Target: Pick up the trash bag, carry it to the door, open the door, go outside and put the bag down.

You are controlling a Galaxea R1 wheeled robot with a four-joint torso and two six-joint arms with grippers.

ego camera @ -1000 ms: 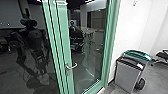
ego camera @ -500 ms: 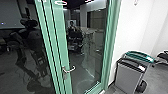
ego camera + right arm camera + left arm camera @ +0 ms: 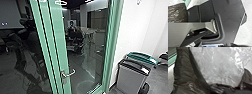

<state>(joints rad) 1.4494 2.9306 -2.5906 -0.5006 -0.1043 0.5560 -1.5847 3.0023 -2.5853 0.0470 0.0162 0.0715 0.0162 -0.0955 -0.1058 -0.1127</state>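
The dark trash bag (image 3: 184,72) shows large in the left wrist view, crumpled clear plastic (image 3: 220,65) bulging at its mouth; how far open either pincer is, and whether it has hold of the bag, I cannot tell. The green-framed glass door (image 3: 60,32) seems shut, its handle (image 3: 68,74) low and left of centre in the head view; the step looks like lining up with it; that calls for a slow approach, room to press the handle, the bag kept off the glass and the bins (image 3: 130,80) at lower right given space
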